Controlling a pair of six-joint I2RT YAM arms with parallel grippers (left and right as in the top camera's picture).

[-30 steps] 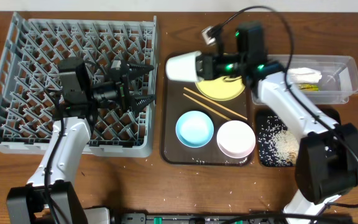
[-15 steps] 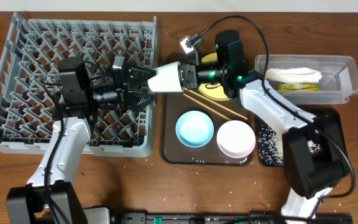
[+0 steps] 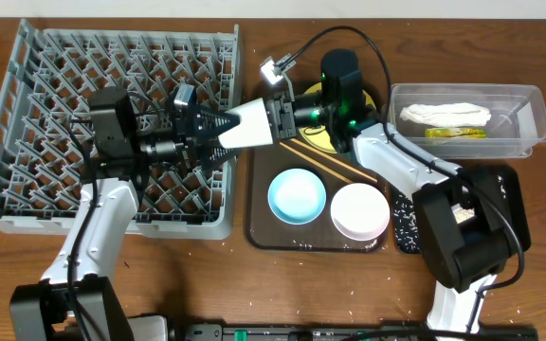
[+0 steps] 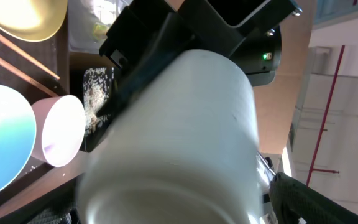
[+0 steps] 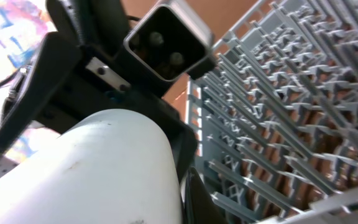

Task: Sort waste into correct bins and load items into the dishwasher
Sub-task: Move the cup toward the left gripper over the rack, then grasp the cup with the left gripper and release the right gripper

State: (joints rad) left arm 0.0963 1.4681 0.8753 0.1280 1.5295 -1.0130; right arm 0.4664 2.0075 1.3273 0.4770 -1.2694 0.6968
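My right gripper (image 3: pixel 275 120) is shut on the small white cup (image 3: pixel 247 126) and holds it sideways over the right edge of the grey dish rack (image 3: pixel 27 114). My left gripper (image 3: pixel 209 133) is open, its fingers on either side of the cup's base. The cup fills the left wrist view (image 4: pixel 179 137) and the right wrist view (image 5: pixel 104 168). The yellow plate (image 3: pixel 317 140) is mostly hidden under my right arm. The chopsticks (image 3: pixel 335 163), the light blue bowl (image 3: pixel 297 196) and the white bowl (image 3: pixel 359 210) lie on the brown tray.
The dark brown serving tray (image 3: pixel 259 223) lies right of the rack. The clear tub (image 3: pixel 531 125) at the back right holds the white tissue (image 3: pixel 444 114) and the snack wrapper (image 3: pixel 451 133). The black tray (image 3: pixel 506 180) holds rice crumbs (image 3: pixel 402 224).
My right arm has carried the cup left from over the plate to the rack's edge. The cup's base now sits between my left fingers. My left arm has stayed in place.
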